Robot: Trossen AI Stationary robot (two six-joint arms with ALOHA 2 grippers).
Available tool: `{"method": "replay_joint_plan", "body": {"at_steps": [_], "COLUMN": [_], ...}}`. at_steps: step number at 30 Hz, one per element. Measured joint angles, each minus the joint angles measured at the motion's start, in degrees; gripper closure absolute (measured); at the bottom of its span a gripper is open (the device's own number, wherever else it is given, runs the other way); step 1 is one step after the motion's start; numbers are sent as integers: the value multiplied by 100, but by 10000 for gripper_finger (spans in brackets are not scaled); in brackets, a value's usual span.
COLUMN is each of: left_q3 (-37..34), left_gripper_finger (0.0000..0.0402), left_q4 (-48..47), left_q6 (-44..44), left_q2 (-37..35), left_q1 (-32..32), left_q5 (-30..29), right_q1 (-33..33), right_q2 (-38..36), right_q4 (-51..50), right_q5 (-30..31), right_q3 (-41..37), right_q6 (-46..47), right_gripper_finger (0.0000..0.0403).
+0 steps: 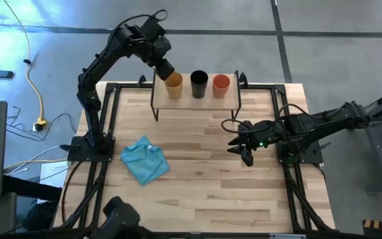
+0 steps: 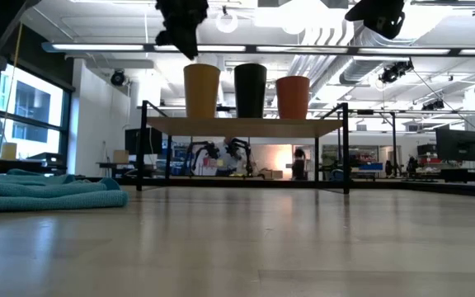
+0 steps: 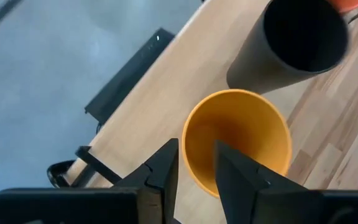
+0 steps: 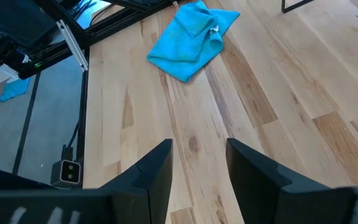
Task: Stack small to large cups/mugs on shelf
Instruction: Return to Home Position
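Note:
Three cups stand upright in a row on the shelf [image 1: 194, 105], each on its base: the yellow-orange cup [image 1: 174, 85] at the left, the black cup [image 1: 199, 83] in the middle and the red cup [image 1: 221, 85] at the right. My left gripper [image 3: 196, 168] hangs open just above the yellow-orange cup [image 3: 238, 140], over its rim. The low view shows a small gap between the gripper [image 2: 186, 41] and the cup [image 2: 202, 89]. My right gripper [image 1: 244, 149] waits open over the table's right half with nothing between its fingers.
A light blue cloth [image 1: 144, 159] lies crumpled on the table's left half, in front of the shelf. Bare wood lies between the cloth and my right gripper. The shelf's thin black legs [image 2: 144, 144] stand at the table's far edge.

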Motion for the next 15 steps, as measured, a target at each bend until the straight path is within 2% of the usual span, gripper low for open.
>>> {"method": "replay_joint_plan", "body": {"at_steps": [10, 15], "left_q3": [0, 0], "left_gripper_finger": [314, 314], "left_q4": [339, 514], "left_q6": [17, 84], "left_q2": [-941, -1520], "left_q1": [-4, -4], "left_q5": [16, 274], "right_q1": [-4, -51], "right_q2": [0, 0], "right_q4": [0, 7], "right_q5": [2, 0], "right_q3": [0, 0], "right_q6": [-655, -1125], "right_gripper_finger": [261, 261]}}
